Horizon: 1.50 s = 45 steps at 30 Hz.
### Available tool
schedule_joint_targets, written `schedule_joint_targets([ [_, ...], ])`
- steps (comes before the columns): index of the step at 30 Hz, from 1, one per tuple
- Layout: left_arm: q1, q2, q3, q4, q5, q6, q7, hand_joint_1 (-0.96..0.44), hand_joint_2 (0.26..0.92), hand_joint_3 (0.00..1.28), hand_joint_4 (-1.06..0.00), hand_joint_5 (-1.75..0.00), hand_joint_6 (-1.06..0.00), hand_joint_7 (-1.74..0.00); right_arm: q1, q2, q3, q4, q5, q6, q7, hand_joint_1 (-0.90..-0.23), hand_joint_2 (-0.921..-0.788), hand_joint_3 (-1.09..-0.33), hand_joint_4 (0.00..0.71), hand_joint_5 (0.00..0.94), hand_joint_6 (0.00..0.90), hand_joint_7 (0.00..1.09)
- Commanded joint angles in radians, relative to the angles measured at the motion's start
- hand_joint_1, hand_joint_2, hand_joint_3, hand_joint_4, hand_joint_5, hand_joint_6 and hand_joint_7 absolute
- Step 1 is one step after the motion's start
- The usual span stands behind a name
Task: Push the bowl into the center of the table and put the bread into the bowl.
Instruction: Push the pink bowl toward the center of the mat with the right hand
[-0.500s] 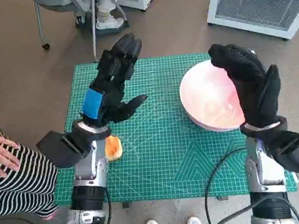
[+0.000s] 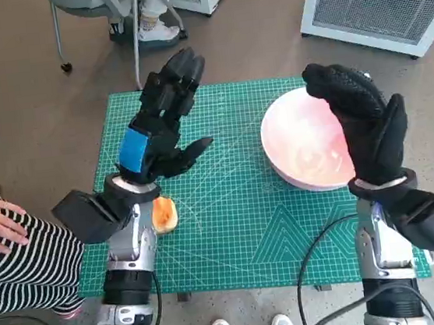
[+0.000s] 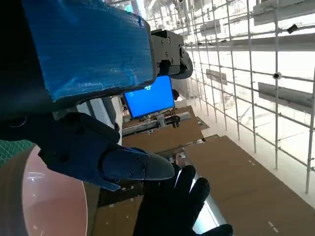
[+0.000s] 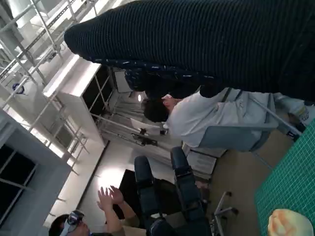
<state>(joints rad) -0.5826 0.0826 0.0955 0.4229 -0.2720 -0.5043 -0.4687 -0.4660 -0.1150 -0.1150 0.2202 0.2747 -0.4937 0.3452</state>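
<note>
While both hands are raised with fingers spread, nothing is held: right hand point(image 2: 366, 126) is poised beside the far-right bowl point(image 2: 306, 152) to push; bread point(image 2: 164, 213) lies near-left, under left hand point(image 2: 161, 122).

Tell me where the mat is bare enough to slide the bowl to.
The green mat is bare through its middle, between the bread by the left robot hand and the pink bowl. The near strip is bare too. The far right is crowded: bowl under the right robot hand.
</note>
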Motion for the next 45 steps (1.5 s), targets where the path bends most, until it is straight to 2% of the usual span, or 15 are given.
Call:
schedule_joint_targets([
  [1,0.009,0.004,0.003,-0.011,0.0,-0.007,0.001,-0.42,0.921,0.22,-0.15,0.0,0.0,-0.47,0.004,0.0,-0.001,0.011,0.005,0.005,0.008,-0.671,-0.921,-0.668,0.17,0.001,0.087,0.4],
  [8,0.012,0.006,0.006,-0.006,-0.005,-0.01,-0.004,-0.43,0.921,0.22,-0.15,0.0,0.0,-0.47,0.0,-0.001,0.001,0.01,0.003,0.01,0.009,-0.659,-0.921,-0.671,0.169,0.0,0.086,0.4],
  [15,0.016,0.009,0.011,0.0,-0.006,-0.016,-0.006,-0.44,0.921,0.22,-0.15,0.0,0.0,-0.47,0.0,-0.018,-0.014,0.016,0.015,0.012,0.021,-0.657,-0.921,-0.671,0.17,0.0,0.086,0.4],
  [19,0.015,0.011,0.015,0.012,-0.008,-0.023,-0.009,-0.44,0.921,0.22,-0.16,-0.01,0.0,-0.47,-0.002,-0.038,-0.036,0.026,0.032,0.012,0.036,-0.657,-0.921,-0.67,0.169,0.0,0.087,0.4],
  [24,0.019,0.012,0.02,0.013,-0.008,-0.025,-0.01,-0.45,0.921,0.22,-0.16,-0.01,0.0,-0.48,-0.012,-0.086,-0.09,0.062,0.051,0.0,0.044,-0.664,-0.921,-0.672,0.153,0.0,0.086,0.4],
  [27,0.022,0.013,0.023,0.014,-0.009,-0.025,-0.011,-0.45,0.921,0.22,-0.16,-0.01,0.0,-0.48,-0.025,-0.109,-0.127,0.112,0.041,-0.024,0.023,-0.67,-0.921,-0.676,0.145,0.0,0.077,0.39],
  [28,0.022,0.014,0.026,0.017,-0.01,-0.027,-0.013,-0.45,0.921,0.22,-0.16,-0.01,0.0,-0.48,-0.033,-0.116,-0.143,0.138,0.027,-0.037,0.002,-0.653,-0.921,-0.707,0.099,0.0,0.049,0.37],
  [31,0.021,0.018,0.035,0.032,-0.014,-0.033,-0.017,-0.45,0.921,0.22,-0.16,-0.01,0.0,-0.47,-0.06,-0.141,-0.185,0.232,-0.018,-0.078,-0.068,-0.659,-0.921,-0.72,0.11,0.029,0.065,0.37],
  [38,0.013,0.024,0.052,0.069,-0.01,-0.058,-0.015,-0.48,0.921,0.22,-0.17,-0.01,-0.01,-0.47,-0.126,-0.189,-0.227,0.461,-0.076,-0.137,-0.173,-0.653,-0.921,-0.784,0.115,0.016,0.008,0.4],
  [42,0.01,0.027,0.058,0.082,-0.003,-0.074,-0.002,-0.5,0.921,0.24,-0.19,-0.01,-0.01,-0.46,-0.168,-0.212,-0.243,0.596,-0.078,-0.139,-0.208,-0.644,-0.921,-0.806,0.113,0.011,0.001,0.39],
  [45,0.007,0.029,0.062,0.093,0.007,-0.09,0.012,-0.51,0.921,0.24,-0.2,-0.02,-0.02,-0.46,-0.197,-0.22,-0.256,0.688,-0.063,-0.12,-0.209,-0.631,-0.921,-0.818,0.111,0.008,0.0,0.38],
])
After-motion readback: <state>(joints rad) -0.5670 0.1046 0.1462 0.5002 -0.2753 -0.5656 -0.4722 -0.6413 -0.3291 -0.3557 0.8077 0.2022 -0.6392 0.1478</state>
